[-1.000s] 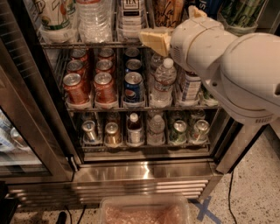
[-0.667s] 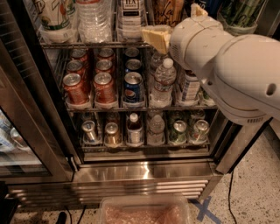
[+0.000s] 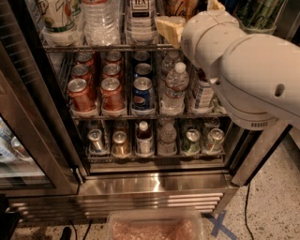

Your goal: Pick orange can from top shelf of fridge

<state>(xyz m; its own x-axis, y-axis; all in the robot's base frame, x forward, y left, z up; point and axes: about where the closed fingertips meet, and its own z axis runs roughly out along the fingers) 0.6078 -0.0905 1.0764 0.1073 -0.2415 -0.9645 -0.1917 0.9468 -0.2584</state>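
On the left nothing stirs. The fridge [image 3: 154, 185] stands open, and along the top shelf [image 3: 93, 48] the white can [image 3: 58, 16], the water bottle [image 3: 101, 18] and the dark can [image 3: 140, 11] sit just as they did a second ago.

The change is further right. The gripper [image 3: 185, 16], which was hanging across the shelf's front rail [image 3: 70, 48], now rides higher. Its tan end sits above the rail, right up against the orange can [image 3: 180, 7]. That can stands on the top shelf just right of the dark can, with only part of it in sight and the gripper covering the rest. The gripper has not closed on it yet.

The arm [image 3: 243, 70] fills the right side and has come up with the gripper.

To my eye the reach is about done and the grasp is the step in hand. The orange can looks unmoved, so the lift is still to come. The dark can stands close enough to be knocked.
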